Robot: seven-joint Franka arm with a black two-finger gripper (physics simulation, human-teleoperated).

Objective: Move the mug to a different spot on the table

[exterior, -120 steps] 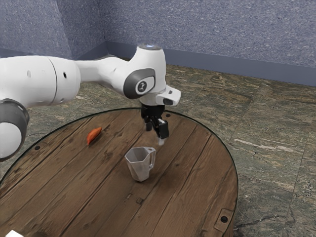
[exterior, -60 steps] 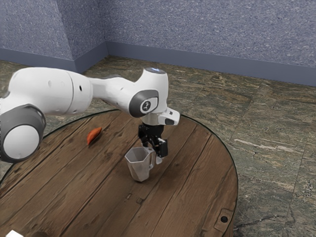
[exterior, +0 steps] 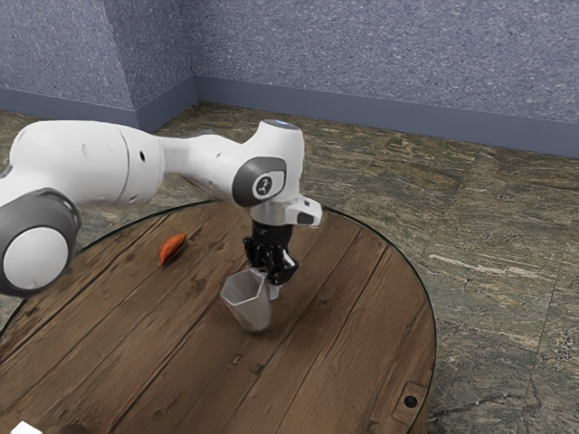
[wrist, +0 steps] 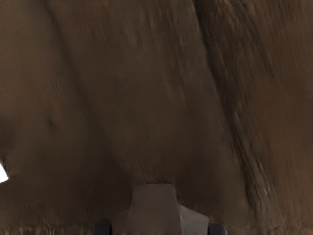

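Boards of the round, dark wooden table point(exterior: 362, 344) carry everything in this scene, and the big white seven-joint arm point(exterior: 136, 172) reaches across them from the exterior view's left, elbow low and wrist bent straight down over the middle of the tabletop. Half a second ago that wrist stood a little further toward the exterior view's right. It has since slid leftward.

The grey faceted mug point(exterior: 246, 303) has changed with it. It stood upright before, handle toward the exterior view's right. Now it leans over, mouth turned up and toward the exterior view's left, base on the wood, and it has shifted slightly that way. It sits near the table's centre, so the move to another spot has barely begun.

The black two-finger gripper point(exterior: 271, 274) is pressed against the mug's far upper edge, where the handle was. Whether it has closed on the mug or merely shoved it I cannot tell; the tilt would fit either. In the wrist view a grey slab of the mug point(wrist: 151, 208) lies right under the hand, with blurred planks beyond.

If the grip is real, a lift comes next; if not, the mug may tip over. The small orange carrot-like piece point(exterior: 172, 248) lies well apart, untouched.
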